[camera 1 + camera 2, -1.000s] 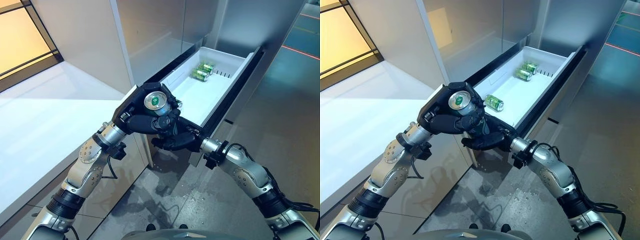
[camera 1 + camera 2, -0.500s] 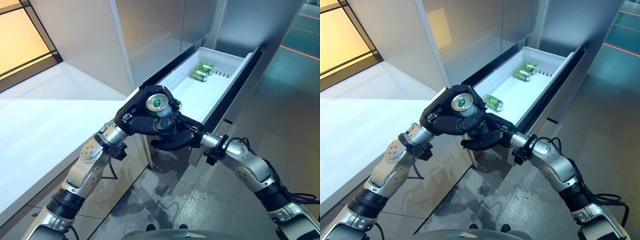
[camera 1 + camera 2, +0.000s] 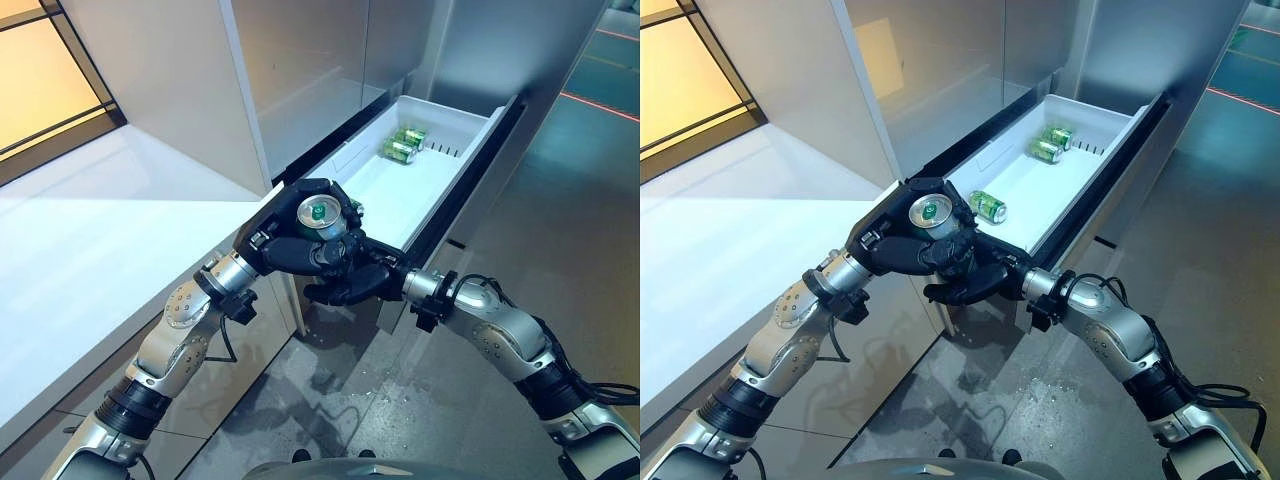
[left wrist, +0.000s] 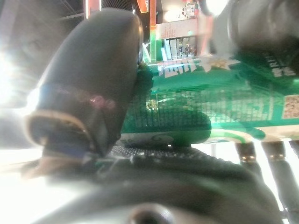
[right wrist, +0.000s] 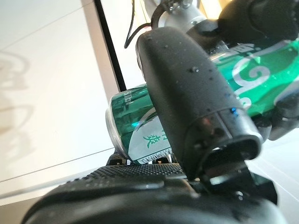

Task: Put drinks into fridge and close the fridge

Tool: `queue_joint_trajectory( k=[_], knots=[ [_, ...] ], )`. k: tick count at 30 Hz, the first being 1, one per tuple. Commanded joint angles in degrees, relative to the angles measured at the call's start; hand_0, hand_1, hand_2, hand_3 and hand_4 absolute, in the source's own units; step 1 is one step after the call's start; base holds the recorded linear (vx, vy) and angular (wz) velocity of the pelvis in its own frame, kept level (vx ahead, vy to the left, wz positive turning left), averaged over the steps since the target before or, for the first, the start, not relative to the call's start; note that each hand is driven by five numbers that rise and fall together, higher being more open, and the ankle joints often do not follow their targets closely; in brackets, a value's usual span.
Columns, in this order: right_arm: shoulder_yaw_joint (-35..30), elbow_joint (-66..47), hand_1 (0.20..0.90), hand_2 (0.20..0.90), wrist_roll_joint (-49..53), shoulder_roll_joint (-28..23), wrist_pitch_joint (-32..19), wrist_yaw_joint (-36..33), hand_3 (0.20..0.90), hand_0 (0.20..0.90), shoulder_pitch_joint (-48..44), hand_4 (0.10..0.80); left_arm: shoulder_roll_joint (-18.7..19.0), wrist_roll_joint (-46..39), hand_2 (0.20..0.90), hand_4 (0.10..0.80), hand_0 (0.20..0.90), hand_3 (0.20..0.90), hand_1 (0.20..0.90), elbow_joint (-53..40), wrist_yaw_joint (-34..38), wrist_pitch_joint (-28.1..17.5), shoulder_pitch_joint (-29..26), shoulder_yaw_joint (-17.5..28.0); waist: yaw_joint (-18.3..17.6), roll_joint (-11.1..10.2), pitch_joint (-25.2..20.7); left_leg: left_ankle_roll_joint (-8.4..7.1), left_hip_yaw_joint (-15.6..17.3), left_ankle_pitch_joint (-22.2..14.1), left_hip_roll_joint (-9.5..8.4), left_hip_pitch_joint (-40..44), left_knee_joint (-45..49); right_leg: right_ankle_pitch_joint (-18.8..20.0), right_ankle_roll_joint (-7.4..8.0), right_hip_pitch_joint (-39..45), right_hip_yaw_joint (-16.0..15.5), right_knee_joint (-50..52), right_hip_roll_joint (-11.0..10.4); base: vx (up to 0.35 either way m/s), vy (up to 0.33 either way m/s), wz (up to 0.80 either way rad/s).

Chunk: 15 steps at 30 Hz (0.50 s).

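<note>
Can in hand: you have a green drink can (image 3: 318, 213) upright at the near corner of the open fridge drawer (image 3: 455, 133), its silver top facing the head camera.
Left hand: your left hand (image 3: 285, 243) is curled round the can's wall; in its wrist view the thumb (image 4: 93, 79) lies on the green side.
Right hand: your right hand (image 3: 350, 283) sits just below and against the left, and its own wrist view shows its thumb (image 5: 196, 102) in front of the same can (image 5: 140, 126), but only the left hand is closed on it.
Already stowed: two cans (image 3: 404, 143) lie at the far end of the white tray; a third can (image 3: 988, 206) lies nearer, just past your hands.
How it handles: judge it as rigid but thin-walled, smooth and likely slick, and it rolls freely once laid down.
Where to hold: keep your grip on the middle of the wall, not the rims, and squeeze only lightly.
What remains: the can is not yet in the tray, and the drawer is not yet shut.
</note>
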Motion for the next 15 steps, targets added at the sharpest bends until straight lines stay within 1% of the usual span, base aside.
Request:
queue_joint_trajectory(
  k=[1,4,8,13,15],
  knots=[
    [2.11,-5.53,0.9,0.9,11.51,6.31,-2.69,1.41,0.9,0.9,-7.86,0.8,-3.19,-2.96,0.3,0.1,0.3,0.2,0.3,-1.79,0.08,-7.0,-9.85,-0.83,-0.23,-1.55,-4.67,1.58,-1.7,-4.23,-2.28,-0.34,0.22,-2.68,4.65,-0.99,-0.34,2.65,-0.99,0.0,0.0,0.0],
    [2.26,-5.04,0.9,0.9,16.04,7.09,-1.36,0.51,0.9,0.9,-7.03,0.8,-2.94,-3.09,0.3,0.1,0.3,0.2,0.3,-1.45,0.01,-7.33,-9.62,-1.2,-0.14,-1.58,-4.74,1.54,-1.76,-4.2,-2.2,-0.23,0.16,-2.64,4.71,-0.84,-0.46,2.55,-1.0,0.0,0.0,0.0],
    [2.21,-4.62,0.9,0.9,18.3,7.52,-2.05,-0.21,0.9,0.9,-6.44,0.8,-2.55,-3.5,0.3,0.1,0.3,0.2,0.3,-1.0,-0.3,-7.78,-9.33,-1.41,-0.1,-1.58,-4.78,1.54,-1.8,-4.16,-2.21,-0.25,0.18,-2.57,4.76,-0.8,-0.5,2.45,-1.01,0.0,0.0,0.0],
    [2.11,-4.61,0.9,0.9,16.44,7.67,-3.78,-0.69,0.9,0.9,-6.82,0.8,-2.33,-3.61,0.3,0.1,0.3,0.2,0.3,-1.12,0.26,-7.25,-9.35,-1.72,-0.07,-1.5,-4.84,1.61,-1.92,-4.14,-2.21,-0.22,0.15,-2.58,4.73,-0.77,-0.47,2.43,-0.98,0.0,0.0,0.0],
    [2.07,-4.69,0.9,0.9,14.0,7.34,-4.74,-0.53,0.9,0.9,-7.25,0.8,-2.28,-3.58,0.3,0.1,0.3,0.2,0.3,-0.97,0.32,-7.11,-9.3,-1.82,-0.08,-1.48,-4.89,1.62,-1.96,-4.14,-2.23,-0.2,0.13,-2.62,4.63,-0.72,-0.47,2.39,-0.91,0.0,0.0,0.0]
  ],
)
